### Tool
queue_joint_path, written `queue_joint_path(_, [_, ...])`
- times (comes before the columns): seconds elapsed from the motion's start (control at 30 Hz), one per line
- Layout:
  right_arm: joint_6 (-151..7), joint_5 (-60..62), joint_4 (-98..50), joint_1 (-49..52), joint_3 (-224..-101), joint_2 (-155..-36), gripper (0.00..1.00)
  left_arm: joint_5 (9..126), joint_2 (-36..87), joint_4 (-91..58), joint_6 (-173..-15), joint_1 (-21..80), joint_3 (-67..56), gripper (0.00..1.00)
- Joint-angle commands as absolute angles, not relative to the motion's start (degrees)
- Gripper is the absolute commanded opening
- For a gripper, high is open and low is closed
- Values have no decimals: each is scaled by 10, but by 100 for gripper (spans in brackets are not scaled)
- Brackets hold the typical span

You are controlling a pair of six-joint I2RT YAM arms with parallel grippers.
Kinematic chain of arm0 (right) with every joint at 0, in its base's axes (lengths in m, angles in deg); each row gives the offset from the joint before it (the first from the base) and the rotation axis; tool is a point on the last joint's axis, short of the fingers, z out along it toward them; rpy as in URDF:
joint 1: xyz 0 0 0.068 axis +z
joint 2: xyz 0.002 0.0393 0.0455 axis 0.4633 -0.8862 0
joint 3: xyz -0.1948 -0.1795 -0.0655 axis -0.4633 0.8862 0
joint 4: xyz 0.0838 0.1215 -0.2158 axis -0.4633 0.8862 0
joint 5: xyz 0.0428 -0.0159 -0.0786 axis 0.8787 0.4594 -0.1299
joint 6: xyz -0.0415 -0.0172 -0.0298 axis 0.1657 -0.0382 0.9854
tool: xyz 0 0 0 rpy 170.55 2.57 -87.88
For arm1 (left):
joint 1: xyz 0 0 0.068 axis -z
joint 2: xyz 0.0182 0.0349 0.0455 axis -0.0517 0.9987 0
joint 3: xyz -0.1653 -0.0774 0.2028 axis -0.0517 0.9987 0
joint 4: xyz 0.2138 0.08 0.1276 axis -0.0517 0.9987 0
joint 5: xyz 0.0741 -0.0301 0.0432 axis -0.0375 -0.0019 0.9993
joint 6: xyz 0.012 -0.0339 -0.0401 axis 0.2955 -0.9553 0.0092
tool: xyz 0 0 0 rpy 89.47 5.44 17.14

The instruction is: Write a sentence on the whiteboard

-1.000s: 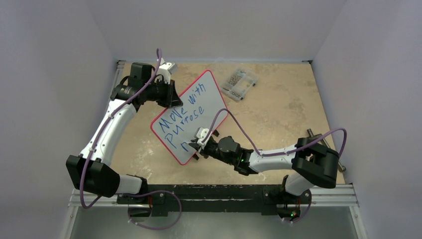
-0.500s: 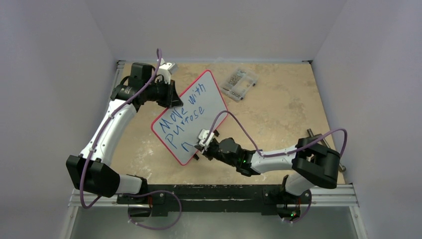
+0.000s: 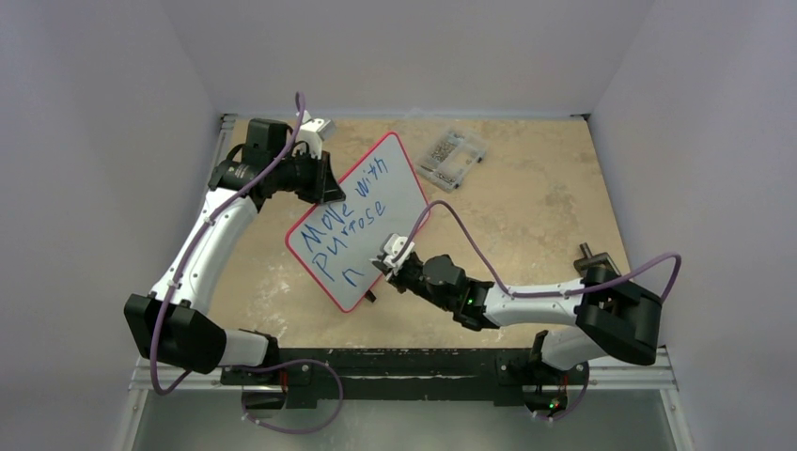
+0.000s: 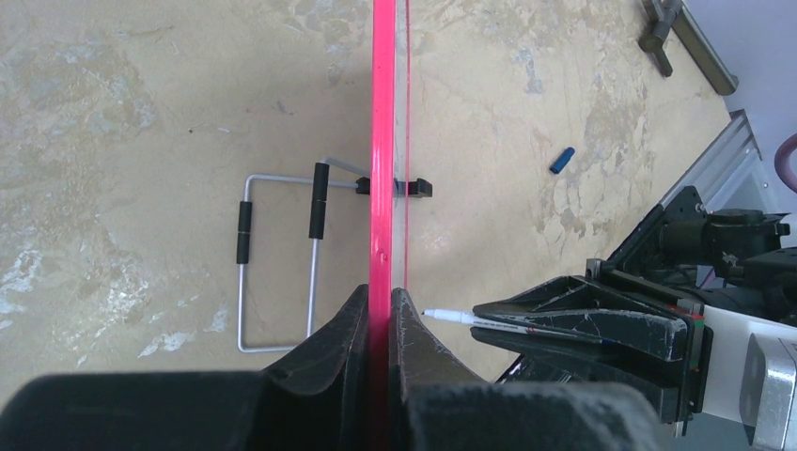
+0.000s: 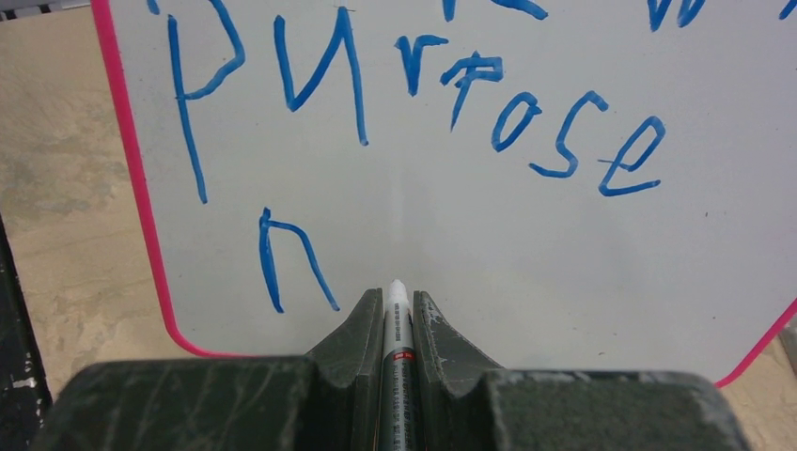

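Now the rectangular, red-rimmed white whiteboard [image 3: 395,183], mid-table, is pinched at its edge by the left gripper [image 4: 379,295]; a white marker [image 5: 398,324] is clamped by the right gripper [image 5: 397,303], facing bare board beside the blue handwritten sentence [image 3: 350,225].

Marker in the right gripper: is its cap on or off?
Off. The marker's bare tip pokes out between the right gripper's fingers, and what looks like a blue cap lies on the table.
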State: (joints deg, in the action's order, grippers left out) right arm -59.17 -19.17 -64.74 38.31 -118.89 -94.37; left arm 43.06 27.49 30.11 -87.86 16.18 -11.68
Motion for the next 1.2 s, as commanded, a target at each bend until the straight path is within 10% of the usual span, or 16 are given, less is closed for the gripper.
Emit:
queue_joint_path(0.0, [-581, -217, -666, 373, -1228, -953, 0, 442, 250, 281, -881, 162, -119, 0])
queue_joint_path(1.17, [-618, -115, -674, 373, -1210, -990, 0, 443, 248, 281, -880, 162, -119, 0])
